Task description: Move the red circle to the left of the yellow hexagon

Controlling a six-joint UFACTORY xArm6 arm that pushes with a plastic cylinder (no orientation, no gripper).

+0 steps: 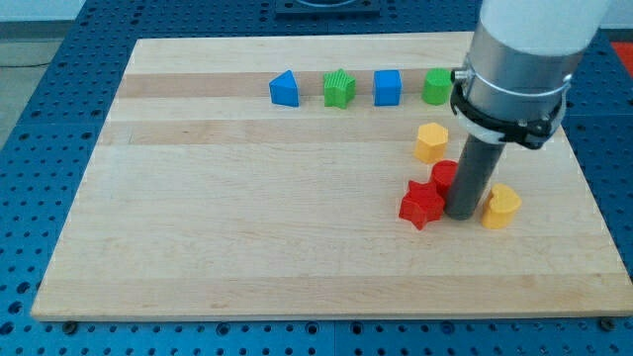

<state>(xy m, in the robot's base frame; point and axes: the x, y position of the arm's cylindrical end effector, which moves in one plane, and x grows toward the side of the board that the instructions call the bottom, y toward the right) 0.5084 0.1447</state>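
Observation:
The red circle (444, 175) lies just left of my rod, partly hidden behind it. The yellow hexagon (431, 142) sits right above the red circle, toward the view's top. My tip (461, 215) rests on the board, touching the red circle's right side, between a red star (421, 204) on its left and a second yellow block (500, 206) on its right.
A row near the view's top holds a blue block (285, 88), a green block (338, 89), a blue cube (387, 87) and a green block (436, 86) partly hidden by the arm. The wooden board (247, 218) has blue perforated table around it.

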